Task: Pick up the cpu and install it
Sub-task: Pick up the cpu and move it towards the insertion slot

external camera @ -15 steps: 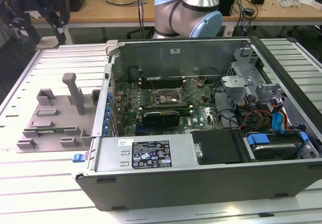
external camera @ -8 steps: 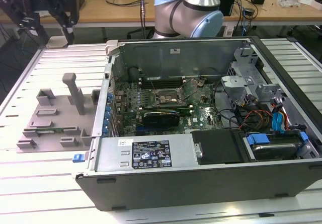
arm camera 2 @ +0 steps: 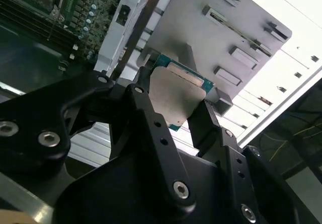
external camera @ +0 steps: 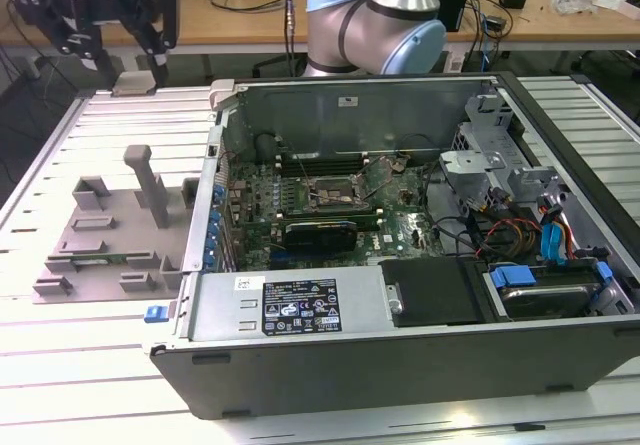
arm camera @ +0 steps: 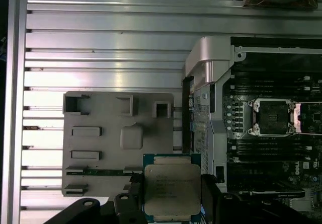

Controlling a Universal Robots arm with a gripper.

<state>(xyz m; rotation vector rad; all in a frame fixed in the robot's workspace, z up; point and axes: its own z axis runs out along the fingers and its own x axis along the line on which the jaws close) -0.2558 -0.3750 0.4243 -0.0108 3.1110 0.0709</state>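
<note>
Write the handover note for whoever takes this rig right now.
Gripper: shut on the cpu, fingers on opposite edges, metal top showing in both wrist views.
Position: cpu held in the air near the grey fixture tray, to the exterior view's left of the open computer case.
Socket on the motherboard: looks open and empty.
Done: pick-up.
Left: the cpu is not yet in the socket.

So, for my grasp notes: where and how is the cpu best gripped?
Take the cpu by two opposite thin edges, from the lid side, as the fingers pinch it now. It's a thin flat square, so only the rim offers purchase.
</note>
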